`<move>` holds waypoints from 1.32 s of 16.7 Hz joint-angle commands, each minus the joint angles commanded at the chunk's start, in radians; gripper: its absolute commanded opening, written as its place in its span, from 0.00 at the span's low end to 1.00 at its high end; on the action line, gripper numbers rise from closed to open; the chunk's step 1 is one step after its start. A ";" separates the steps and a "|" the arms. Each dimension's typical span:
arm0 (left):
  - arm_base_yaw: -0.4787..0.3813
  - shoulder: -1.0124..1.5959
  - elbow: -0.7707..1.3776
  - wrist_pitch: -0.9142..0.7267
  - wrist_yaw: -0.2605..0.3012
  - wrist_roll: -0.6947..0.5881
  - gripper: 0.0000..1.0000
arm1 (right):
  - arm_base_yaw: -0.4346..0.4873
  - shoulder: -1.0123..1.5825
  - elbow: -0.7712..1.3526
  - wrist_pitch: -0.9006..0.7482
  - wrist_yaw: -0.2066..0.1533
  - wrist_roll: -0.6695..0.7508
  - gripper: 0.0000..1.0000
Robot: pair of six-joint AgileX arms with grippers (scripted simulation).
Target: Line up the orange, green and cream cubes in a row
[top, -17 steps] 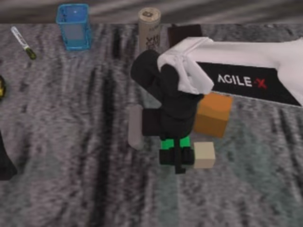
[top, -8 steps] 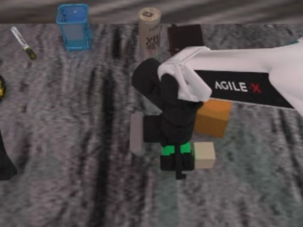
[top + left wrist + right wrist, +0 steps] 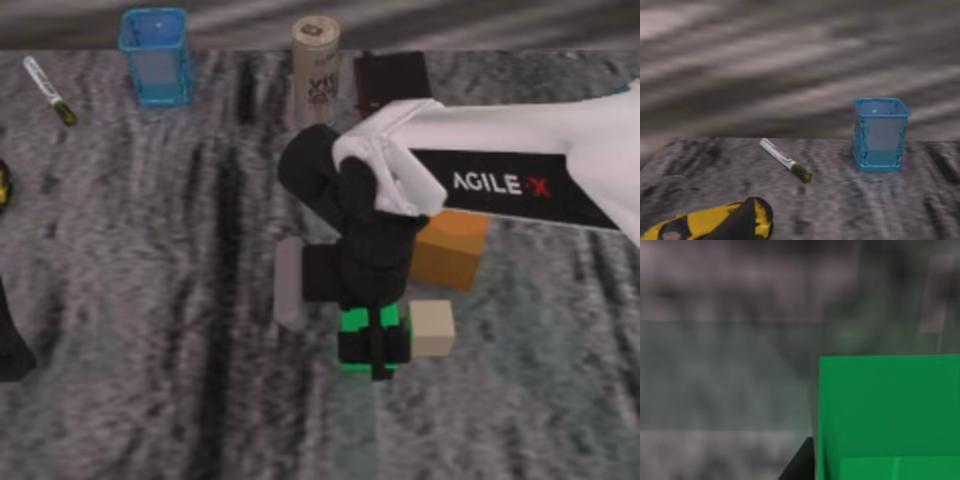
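My right gripper (image 3: 373,345) is near the table's middle, shut on the green cube (image 3: 355,322), which its black fingers mostly cover. In the right wrist view the green cube (image 3: 890,410) fills the near side against a dark finger (image 3: 801,465). The small cream cube (image 3: 431,329) sits directly right of the green one, nearly touching it. The large orange cube (image 3: 452,250) stands behind and to the right of the cream cube, partly under my right arm. My left arm (image 3: 10,345) is parked at the left edge.
A blue mesh basket (image 3: 156,55), a marker (image 3: 50,90), a tan cylinder (image 3: 316,60) and a dark box (image 3: 390,75) line the back. The grey piece left of the gripper is part of my right arm. A yellow object (image 3: 715,225) sits at the far left.
My right gripper has moved slightly toward the front edge with the green cube, and the arm has swung a little left. The cream and orange cubes have stayed put.
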 joint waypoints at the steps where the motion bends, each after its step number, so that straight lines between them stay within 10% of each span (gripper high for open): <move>1: 0.000 0.000 0.000 0.000 0.000 0.000 1.00 | 0.000 0.000 0.000 0.000 0.000 0.000 0.90; 22: 0.000 0.000 0.000 0.000 0.000 0.000 1.00 | 0.006 -0.077 0.162 -0.238 -0.001 -0.003 1.00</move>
